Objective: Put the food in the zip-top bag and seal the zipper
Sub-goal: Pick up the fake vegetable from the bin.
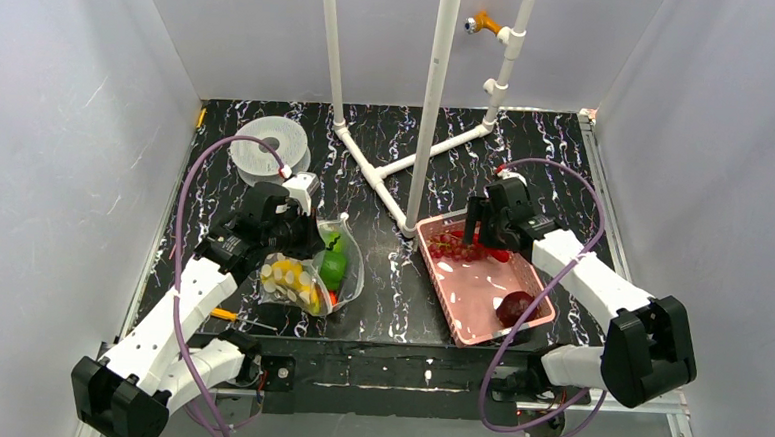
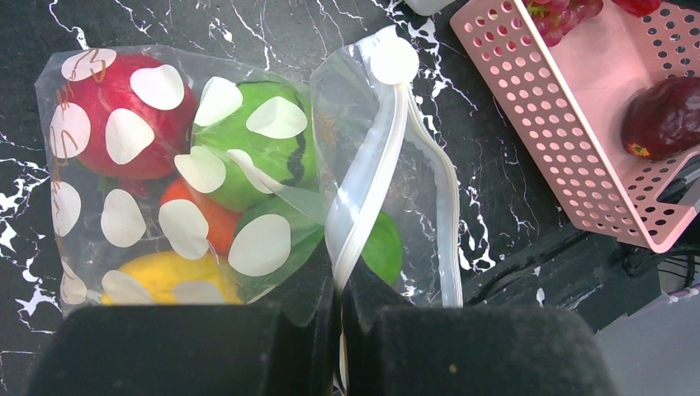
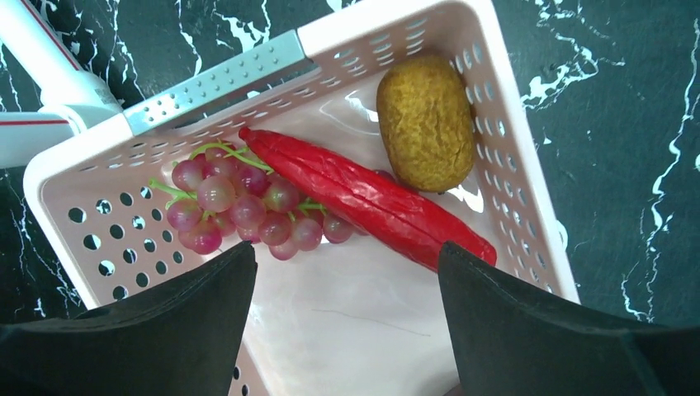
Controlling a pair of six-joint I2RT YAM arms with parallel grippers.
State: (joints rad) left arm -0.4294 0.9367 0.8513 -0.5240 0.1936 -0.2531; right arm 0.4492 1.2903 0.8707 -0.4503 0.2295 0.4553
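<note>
The dotted clear zip-top bag lies on the black table at the left. In the left wrist view the bag holds a red tomato, green pieces, an orange piece and a yellow one. Its mouth stands open, and the zipper runs along the edge. My left gripper is shut on that zipper edge; it also shows from above. My right gripper is open and empty above the pink basket, near a red chilli, grapes and a brown oval fruit.
The pink basket sits right of centre, with a dark red fruit at its near end. A grey-white spool stands at the back left. A white pipe frame rises mid-table. A small orange-handled tool lies near the left arm.
</note>
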